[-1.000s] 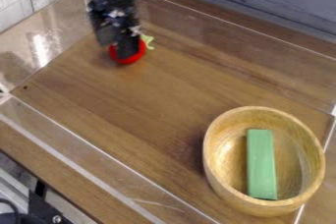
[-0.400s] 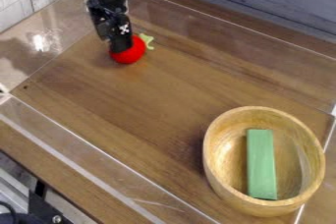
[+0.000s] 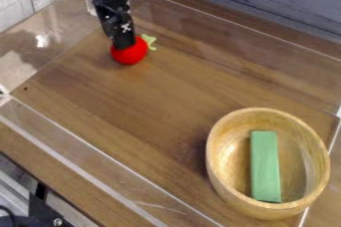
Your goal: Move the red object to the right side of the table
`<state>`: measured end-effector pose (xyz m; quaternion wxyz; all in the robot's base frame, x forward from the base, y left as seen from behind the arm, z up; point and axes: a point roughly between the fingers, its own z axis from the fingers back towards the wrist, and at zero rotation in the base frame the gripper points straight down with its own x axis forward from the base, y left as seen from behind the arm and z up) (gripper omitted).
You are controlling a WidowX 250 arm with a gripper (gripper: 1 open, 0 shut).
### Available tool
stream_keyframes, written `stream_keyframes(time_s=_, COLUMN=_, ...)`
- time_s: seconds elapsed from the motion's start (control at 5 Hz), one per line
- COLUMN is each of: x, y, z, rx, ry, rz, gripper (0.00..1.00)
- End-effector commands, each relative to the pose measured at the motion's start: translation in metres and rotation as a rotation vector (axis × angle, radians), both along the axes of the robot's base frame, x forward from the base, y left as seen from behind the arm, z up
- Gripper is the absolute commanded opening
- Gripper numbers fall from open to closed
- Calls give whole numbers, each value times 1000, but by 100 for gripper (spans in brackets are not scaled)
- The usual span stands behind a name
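Note:
The red object (image 3: 130, 54), a small rounded toy fruit with a green stem tip, rests on the brown wooden table (image 3: 160, 102) near its far left corner. My gripper (image 3: 122, 38) points straight down right above it, the black fingers open and reaching the fruit's top from behind. Part of the fruit is hidden by the fingers. I cannot tell whether the fingers touch it.
A round light-wood bowl (image 3: 226, 156) stands at the near right with a green rectangular block (image 3: 265, 165) lying inside. Low clear acrylic walls (image 3: 80, 166) edge the tabletop on all sides.
The gripper has shifted a little toward the far left and risen slightly over the fruit, with its wrist rolled somewhat. More of the red fruit shows now. The jaws stayed open.

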<state>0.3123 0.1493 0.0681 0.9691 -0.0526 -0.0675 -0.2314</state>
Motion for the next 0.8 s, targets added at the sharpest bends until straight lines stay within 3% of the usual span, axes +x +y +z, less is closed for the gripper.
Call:
stream_keyframes(time_s=0.0, x=8, y=4, z=27, rx=32, ry=-76, rz=-19, gripper=100)
stream_keyframes(time_s=0.6, x=12, y=14, z=12, rx=19, ry=-104, rz=-31, gripper=100)
